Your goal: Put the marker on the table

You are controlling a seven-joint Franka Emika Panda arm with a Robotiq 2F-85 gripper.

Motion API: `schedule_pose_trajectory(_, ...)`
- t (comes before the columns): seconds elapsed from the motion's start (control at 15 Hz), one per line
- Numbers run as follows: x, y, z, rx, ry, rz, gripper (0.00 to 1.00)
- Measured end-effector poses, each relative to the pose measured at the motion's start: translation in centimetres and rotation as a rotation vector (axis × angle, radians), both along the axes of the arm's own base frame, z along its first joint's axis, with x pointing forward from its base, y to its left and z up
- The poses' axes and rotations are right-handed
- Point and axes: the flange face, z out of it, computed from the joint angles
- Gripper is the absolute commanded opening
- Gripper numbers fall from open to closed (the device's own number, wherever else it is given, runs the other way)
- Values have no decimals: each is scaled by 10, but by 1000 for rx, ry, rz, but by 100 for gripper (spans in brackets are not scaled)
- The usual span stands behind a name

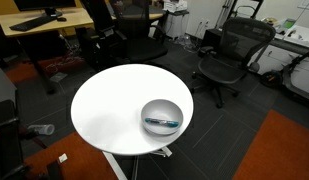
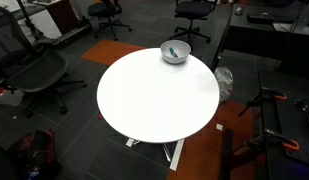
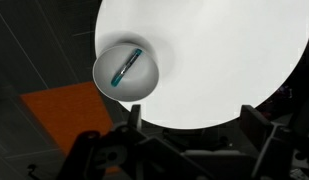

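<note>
A round white table [image 1: 112, 105] stands on a white pedestal base [image 1: 118, 162] over a dark carpeted floor [image 1: 234, 140] with an orange patch [image 1: 286, 150] beside it. In both exterior views the tabletop [image 2: 149, 100] carries just one thing directly, a small grey bowl [image 1: 162, 131], sitting upright close to the rim [image 2: 174, 60]. The wrist view shows the same bowl [image 3: 140, 82] just inside the table's curved edge [image 3: 219, 60], the white surface plain around it.
</note>
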Motion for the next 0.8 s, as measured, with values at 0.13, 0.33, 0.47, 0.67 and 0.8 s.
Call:
schedule_pose_trajectory(0.13,17,-10,-11,4,19,-50,100)
schedule_pose_trajectory(0.33,42,-23,-28,9,44,-115,100)
schedule_pose_trajectory(0.47,58,-33,-39,13,56,-163,100)
schedule_pose_trajectory(0.67,80,-48,-57,25,60,-229,100)
schedule_pose_trajectory(0.8,93,-57,-71,39,61,-257,100)
